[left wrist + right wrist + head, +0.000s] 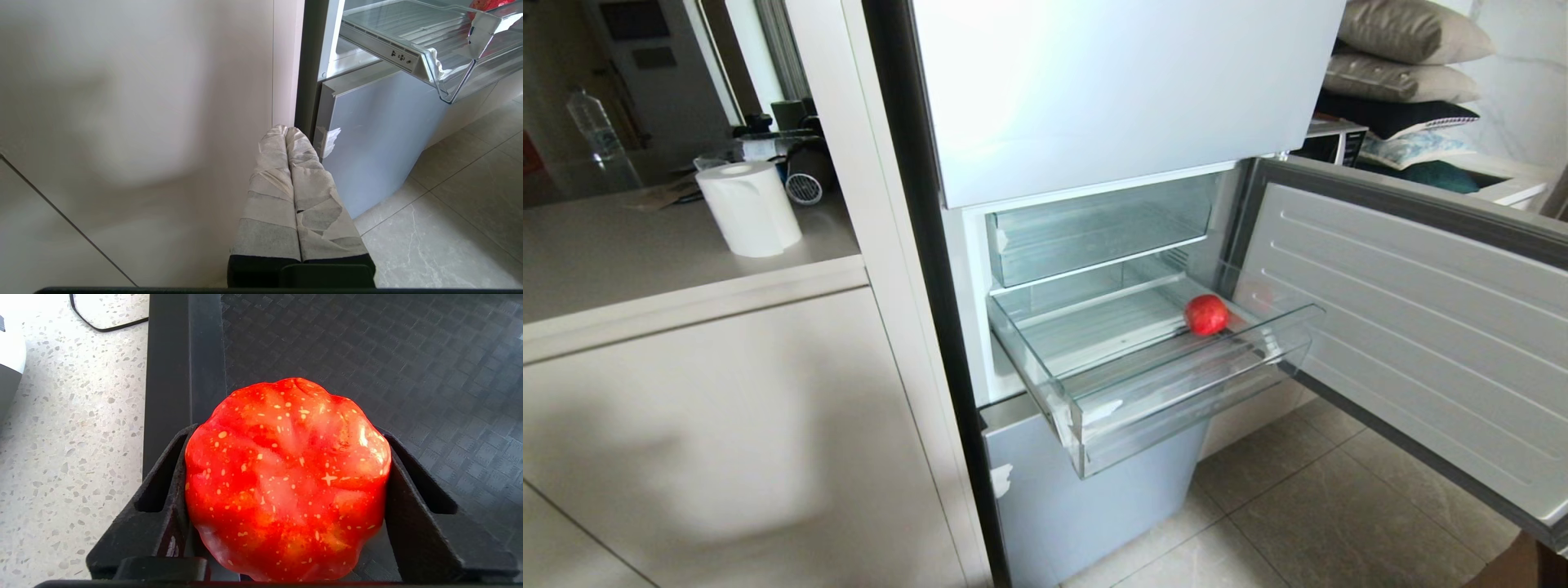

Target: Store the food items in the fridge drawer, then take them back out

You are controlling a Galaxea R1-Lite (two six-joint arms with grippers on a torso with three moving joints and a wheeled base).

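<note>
Nearest first: the right gripper (286,430) is out of the head view, low over a dark patterned mat (367,355) beside a speckled floor (61,457). Its black fingers (163,490) press both flanks of a lumpy red fruit (286,482), clamped across its widest part. That looks like a grip chosen so the round body cannot roll free. This fruit has no real long axis. Its puckered end seems to face toward the wrist.

The left gripper (286,130) is parked low beside the pale cabinet panel (122,122). Its taped fingers are pressed together and hold nothing.

Further out, the fridge drawer (1176,408) is pulled well clear of the fridge. Its long axis runs across the fridge's width and its clear front wall faces the room. A second red fruit (1206,314) sits on its ribbed floor toward the right, close to the open door (1405,327). My read: storing is half done, and the open top leaves room for a drop from above.

Beyond, a paper roll (747,208) stands on the bench (621,269).
</note>
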